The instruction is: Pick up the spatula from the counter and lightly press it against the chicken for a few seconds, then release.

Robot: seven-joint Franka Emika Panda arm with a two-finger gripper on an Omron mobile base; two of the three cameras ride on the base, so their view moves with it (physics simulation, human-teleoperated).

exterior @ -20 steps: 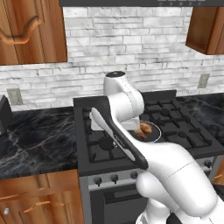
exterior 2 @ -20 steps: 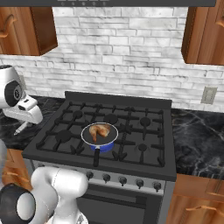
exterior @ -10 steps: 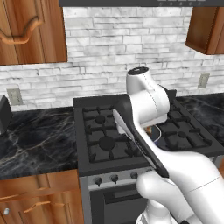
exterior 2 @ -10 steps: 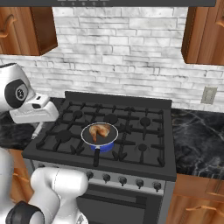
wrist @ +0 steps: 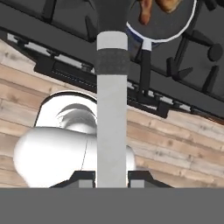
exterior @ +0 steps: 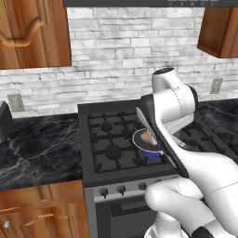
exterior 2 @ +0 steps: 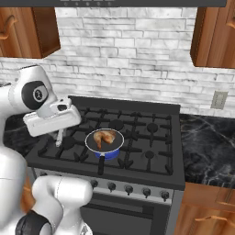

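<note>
My gripper [exterior 2: 59, 132] hangs under the white hand, over the stove's left burners and left of the pan. It is shut on the spatula [wrist: 112, 131], a long grey handle with a dark band and a dark blade at its far end. The spatula [exterior 2: 58, 139] points down at the grate. Its fingertips [wrist: 82, 177] clamp the handle from both sides. The chicken [exterior 2: 106, 136], a browned piece, lies in a small blue pan [exterior 2: 106, 152] on the front middle burner. In the hand view the blade runs out of the top of the picture, right beside the pan [wrist: 175, 30] and the chicken [wrist: 146, 9].
The black gas stove [exterior 2: 147, 137] has raised grates and a row of knobs along its front. Dark marble counter lies on the left [exterior: 37, 144] and right [exterior 2: 206, 147]. Wooden cabinets hang above. My own arm [exterior: 172, 111] covers part of the pan [exterior: 151, 149].
The arm has swung right from the counter side to over the stove, carrying the spatula closer to the pan. The pan and chicken have not moved.
</note>
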